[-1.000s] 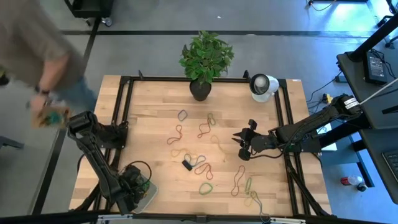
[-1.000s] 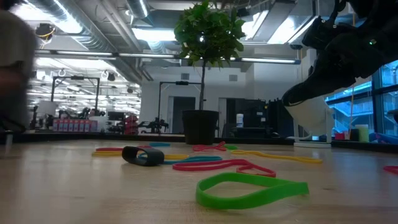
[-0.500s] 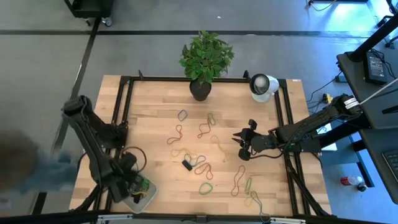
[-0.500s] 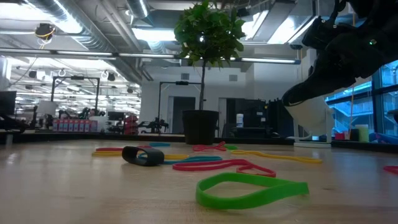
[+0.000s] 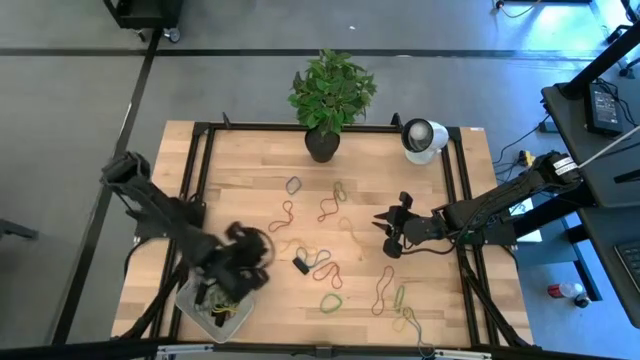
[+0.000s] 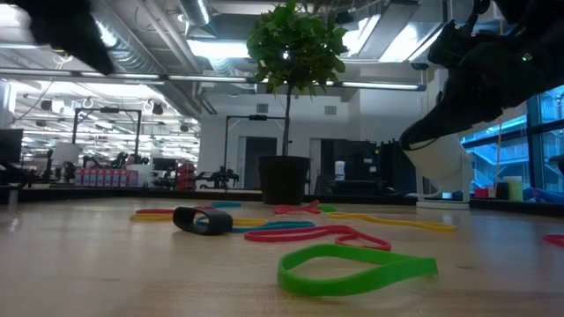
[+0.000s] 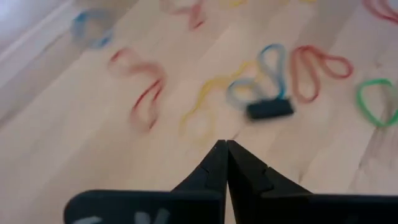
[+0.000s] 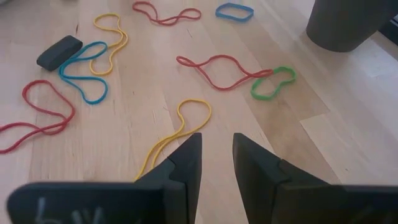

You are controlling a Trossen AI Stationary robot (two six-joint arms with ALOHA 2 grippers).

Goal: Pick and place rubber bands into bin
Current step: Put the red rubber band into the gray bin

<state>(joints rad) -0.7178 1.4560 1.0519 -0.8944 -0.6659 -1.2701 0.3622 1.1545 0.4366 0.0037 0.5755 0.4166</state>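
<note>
Low view only: a green rubber band point(image 6: 357, 269) lies nearest on the table point(image 6: 106, 273), then the small black block point(image 6: 202, 220) with red, blue and yellow bands behind it, then the plant pot point(image 6: 284, 180); the bin does not show here.

High view only: the bin point(image 5: 190, 300) sits at the near left corner of the table – a shallow whitish tray with a few bands, green and yellow among them, in a small heap inside. The loose rubber bands point(image 5: 325, 265) are scattered over the middle and right of the table, well apart from the bin.

Left gripper point(image 5: 240, 268): just beyond the bin's far right corner, between it and the black block. In the left wrist view its fingers point(image 7: 214, 168) are pressed together with nothing between them; the block and a blue loop point(image 7: 264, 78) lie ahead of the tips, a green loop off to one side.

Right gripper point(image 5: 392, 228): over the right half of the table, above the wood. In the right wrist view its fingers point(image 8: 186, 163) stand a little apart and hold nothing – a yellow band point(image 8: 180, 127) lies just ahead of the tips, partly hidden by one finger.

Farthest: the white round device point(image 5: 422, 137) beside the plant at the far edge.
</note>
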